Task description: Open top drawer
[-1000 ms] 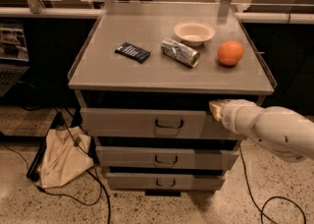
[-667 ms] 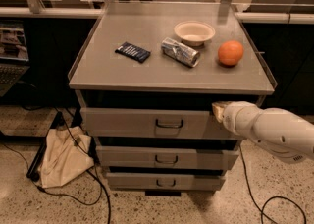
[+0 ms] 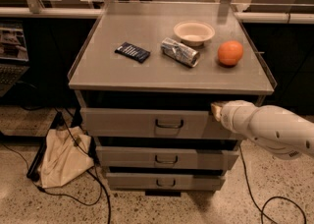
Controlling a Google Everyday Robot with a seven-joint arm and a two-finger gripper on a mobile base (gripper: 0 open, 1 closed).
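Note:
The top drawer (image 3: pixel 127 122) is the widest and tallest of three grey metal drawers, with a small dark loop handle (image 3: pixel 169 124) at its middle. Its front stands a little forward of the cabinet, with a dark gap above it. My gripper (image 3: pixel 216 108) is at the end of a white arm (image 3: pixel 270 128) that reaches in from the right. It sits at the upper right corner of the drawer front, well to the right of the handle. Its fingers are visible at the front of the wrist.
On the cabinet top (image 3: pixel 122 68) lie a dark packet (image 3: pixel 132 51), a silver can (image 3: pixel 180 52), a white bowl (image 3: pixel 194 32) and an orange (image 3: pixel 230 53). Two narrower drawers (image 3: pixel 164 158) sit below. A beige bag (image 3: pixel 61 156) and cables (image 3: pixel 100 196) lie on the floor at left.
My arm has barely moved at the drawer's upper right corner. The drawer front stands about as it did.

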